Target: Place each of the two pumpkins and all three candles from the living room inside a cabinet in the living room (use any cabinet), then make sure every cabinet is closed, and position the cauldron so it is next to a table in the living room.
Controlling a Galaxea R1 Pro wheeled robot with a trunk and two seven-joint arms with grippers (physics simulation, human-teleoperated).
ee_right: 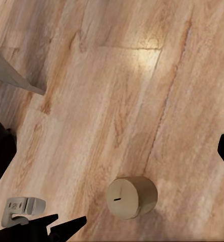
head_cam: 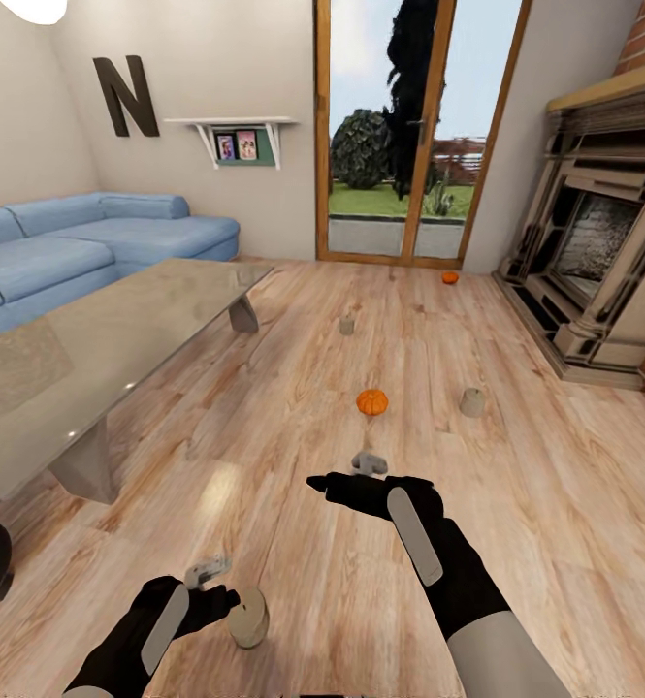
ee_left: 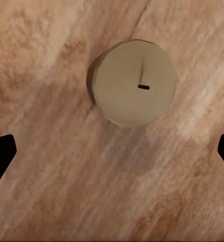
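In the head view a wood floor (head_cam: 293, 407) runs from the bottom edge up to glass doors (head_cam: 404, 145) at top centre; a blue sofa (head_cam: 80, 247) sits at the left, a glass table (head_cam: 89, 349) lies in front of it at centre left, and a fireplace (head_cam: 594, 242) fills the right side; the letter N (head_cam: 125, 95) and a small shelf (head_cam: 237, 136) hang on the wall at upper left. The left gripper (head_cam: 209, 574) is at lower left, just beside the near candle (head_cam: 248, 618), which stands on the floor at bottom centre; in the left wrist view this candle (ee_left: 133, 82) shows from above in the upper middle, a dark wick at its centre, while the two dark fingers (ee_left: 1, 154) sit at the left and right edges, wide apart and clear of it. The right gripper (head_cam: 369, 463) is at lower centre, over bare floor below the near pumpkin (head_cam: 371, 401); its fingers seem apart, with nothing between them; in the right wrist view the near candle (ee_right: 131, 197) shows at the bottom middle, with the left gripper (ee_right: 22, 210) at bottom left. A second candle (head_cam: 472, 401) stands right of centre, near that pumpkin; a third candle (head_cam: 347, 325) stands above centre; the far pumpkin (head_cam: 449, 277) lies near the doors, at upper right of centre; all five lie on the floor, apart from one another.
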